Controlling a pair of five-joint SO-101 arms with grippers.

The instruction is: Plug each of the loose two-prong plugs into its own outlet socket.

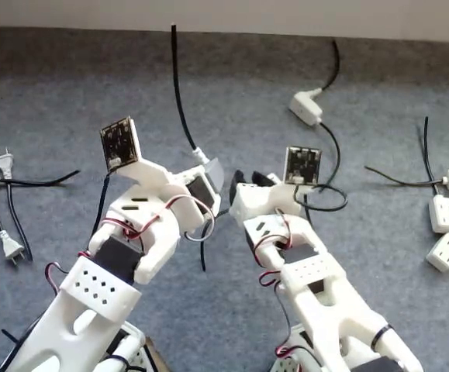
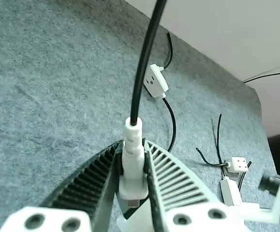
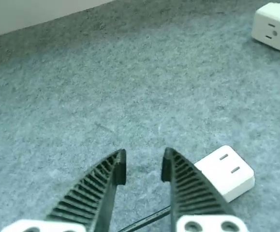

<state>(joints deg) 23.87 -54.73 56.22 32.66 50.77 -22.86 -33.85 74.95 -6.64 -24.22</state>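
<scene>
Left wrist view: white plug (image 2: pixel 132 166) with a black cord, clamped in the left gripper (image 2: pixel 132 145).
Right gripper (image 3: pixel 143 162) stands narrowly parted just beside a white outlet socket (image 3: pixel 225 171); open grey carpet (image 3: pixel 130 72) beyond, more sockets (image 1: pixel 444 213) at the high view's right edge.

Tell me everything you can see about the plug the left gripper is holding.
The plug is white and looks like smooth plastic. Its slim body narrows to a stepped collar where a black cord leaves it. It is clamped between the black ribbed fingers of the left gripper, over the grey carpet, with the cord end pointing away from the wrist. Its prongs are hidden down between the fingers. The cord runs off towards the carpet's far edge.
</scene>
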